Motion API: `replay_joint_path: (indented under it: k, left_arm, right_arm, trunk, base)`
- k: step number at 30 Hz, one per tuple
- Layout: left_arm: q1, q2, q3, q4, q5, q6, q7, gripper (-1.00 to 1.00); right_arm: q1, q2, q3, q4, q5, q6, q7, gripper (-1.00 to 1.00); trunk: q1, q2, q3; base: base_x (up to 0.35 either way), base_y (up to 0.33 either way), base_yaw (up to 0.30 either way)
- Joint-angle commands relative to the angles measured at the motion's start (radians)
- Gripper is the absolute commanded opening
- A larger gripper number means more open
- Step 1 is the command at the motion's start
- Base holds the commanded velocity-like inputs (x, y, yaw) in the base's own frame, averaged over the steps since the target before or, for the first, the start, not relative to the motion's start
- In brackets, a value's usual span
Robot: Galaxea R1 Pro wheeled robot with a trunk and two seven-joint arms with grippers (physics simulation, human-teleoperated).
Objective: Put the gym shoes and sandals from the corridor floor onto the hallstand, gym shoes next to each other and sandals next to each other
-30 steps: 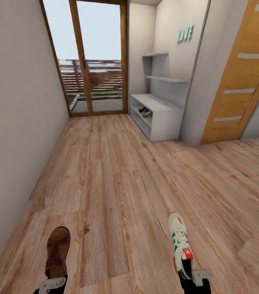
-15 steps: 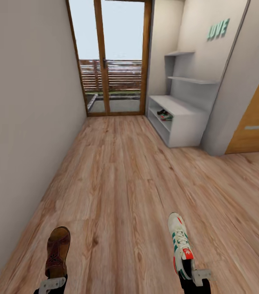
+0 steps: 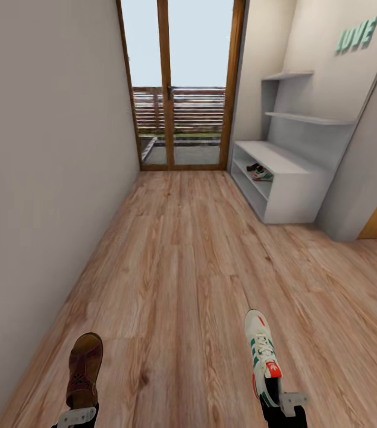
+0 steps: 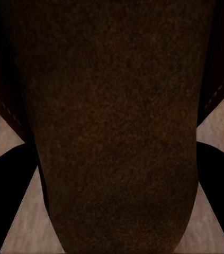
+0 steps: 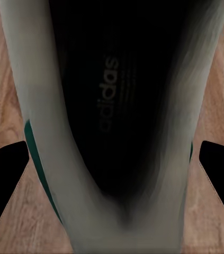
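We carry a sandal (image 3: 84,370) clamped in our left end effector (image 3: 77,416) and a gym shoe (image 3: 262,355) in our right end effector (image 3: 283,403). One gym shoe (image 3: 263,174) and something dark beside it sit in the hallstand (image 3: 289,190), well ahead; both carried shoes remain to place.

A dark-brown leather sandal (image 3: 84,371) is held out by the left gripper (image 3: 77,417), a white green-striped sneaker (image 3: 263,355) by the right gripper (image 3: 286,403), above light wood-plank flooring (image 3: 194,279). Another sneaker (image 3: 262,174) is seen inside the pale grey hallstand (image 3: 298,193) ahead.
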Motion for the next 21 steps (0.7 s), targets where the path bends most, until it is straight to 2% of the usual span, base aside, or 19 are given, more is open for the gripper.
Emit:
replay_joint_path:
  k: [1, 10, 17, 21]
  left_arm:
    - [-0.001, -0.001, 0.009, 0.000, -0.010, -0.004, -0.006, -1.00]
    - [-0.001, -0.001, 0.009, 0.001, -0.010, -0.004, -0.006, -1.00]
    - [-0.001, 0.000, 0.009, 0.001, -0.010, -0.004, -0.006, -1.00]
    - [-0.001, 0.000, 0.009, 0.001, -0.010, -0.004, -0.006, -1.00]
  right_arm:
    - [-0.001, 0.000, -0.009, 0.001, 0.005, -0.004, 0.007, -1.00]
    - [-0.001, 0.000, -0.009, 0.001, 0.005, -0.002, 0.007, -1.00]
    - [-0.001, 0.000, -0.009, 0.001, 0.005, -0.002, 0.007, -1.00]
    - [-0.001, 0.000, -0.009, 0.001, 0.004, -0.002, 0.008, -1.00]
  trunk:
    - [0.000, 0.000, -0.001]
    - [0.000, 0.000, -0.001]
    - [0.000, 0.000, -0.001]
    - [0.000, 0.000, -0.001]
  base:
    - [0.340, 0.000, 0.005]
    - [0.340, 0.000, 0.025]
    - [0.340, 0.000, 0.231]
    - [0.340, 0.000, 0.085]
